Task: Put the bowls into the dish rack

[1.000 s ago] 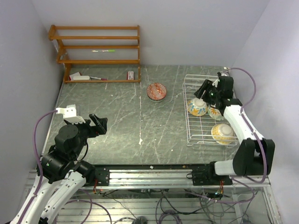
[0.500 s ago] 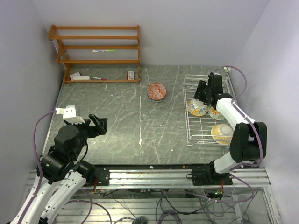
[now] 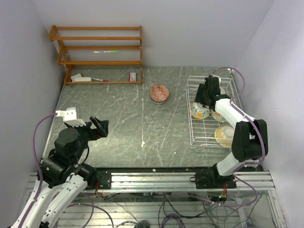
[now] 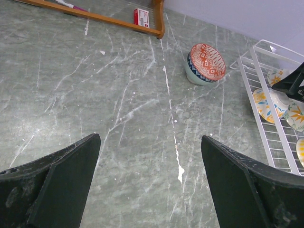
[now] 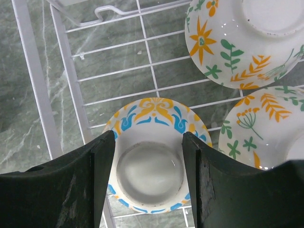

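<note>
4 bowls are seated in the white wire dish rack [image 3: 190, 124], bottoms-up afaict. The teal-yellow bowl [image 5: 149, 161] is set by the left wall, w/ orange floral bowls [image 5: 237, 38] just beside it. The right gripper [image 5: 148, 142] is hung right over the teal-yellow one, fingers spread either side of its foot ring w/ nothing clamped, so it's read as released. The left gripper [image 4: 149, 138] is held wide apart over bare table, nothing grasped. One red-brown bowl [image 3: 159, 93] is sat out on the table, between the wooden shelf [image 3: 97, 52] and the rack, well apart from both arms. Risks imo: if the right arm is pulled off sideways instead of up, a finger could be caught on the bowl or a rack wire and the bowl knocked into its neighbour. The red-brown one looks glazed + round, so a shallow rim pinch could be lost.
</note>
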Controlling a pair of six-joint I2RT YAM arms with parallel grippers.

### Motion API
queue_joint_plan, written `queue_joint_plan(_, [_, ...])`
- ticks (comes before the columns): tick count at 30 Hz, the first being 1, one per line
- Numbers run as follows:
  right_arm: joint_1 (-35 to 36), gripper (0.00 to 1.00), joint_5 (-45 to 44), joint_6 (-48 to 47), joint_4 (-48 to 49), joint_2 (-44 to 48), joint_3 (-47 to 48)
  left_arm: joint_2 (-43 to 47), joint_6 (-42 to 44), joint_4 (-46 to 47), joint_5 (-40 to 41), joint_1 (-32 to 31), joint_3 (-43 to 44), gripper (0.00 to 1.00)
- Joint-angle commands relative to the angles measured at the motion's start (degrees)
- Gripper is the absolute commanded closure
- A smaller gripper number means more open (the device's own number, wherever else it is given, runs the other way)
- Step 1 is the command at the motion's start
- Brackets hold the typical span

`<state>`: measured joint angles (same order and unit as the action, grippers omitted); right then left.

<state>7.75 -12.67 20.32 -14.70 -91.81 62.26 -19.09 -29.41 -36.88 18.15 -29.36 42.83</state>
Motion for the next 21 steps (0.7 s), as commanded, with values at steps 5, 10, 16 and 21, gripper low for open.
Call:
queue_joint_plan(5, [1.28, 0.42, -3.12, 1.24, -4.25, 3.83, -4.44, 0.45, 0.03, 0.58, -0.46, -0.43, 1.36, 0.02])
queue_joint_plan(10, [1.99, 0.42, -3.61, 1.1, -5.87, 7.48, -9.63, 0.54, 0.02, 0.58, -0.44, -0.43, 1.38, 0.02])
queue_joint_plan(16, [2.65, 0.42, -4.27, 1.21, -8.02, 11.5, -12.36, 0.51, -0.05, 0.58, -0.4, -0.43, 1.34, 0.02])
queue_joint_plan(21, [3.25, 0.42, -4.46, 2.59, -8.15, 14.14, -15.31, 0.54, 0.03, 0.58, -0.48, -0.43, 1.3, 0.02])
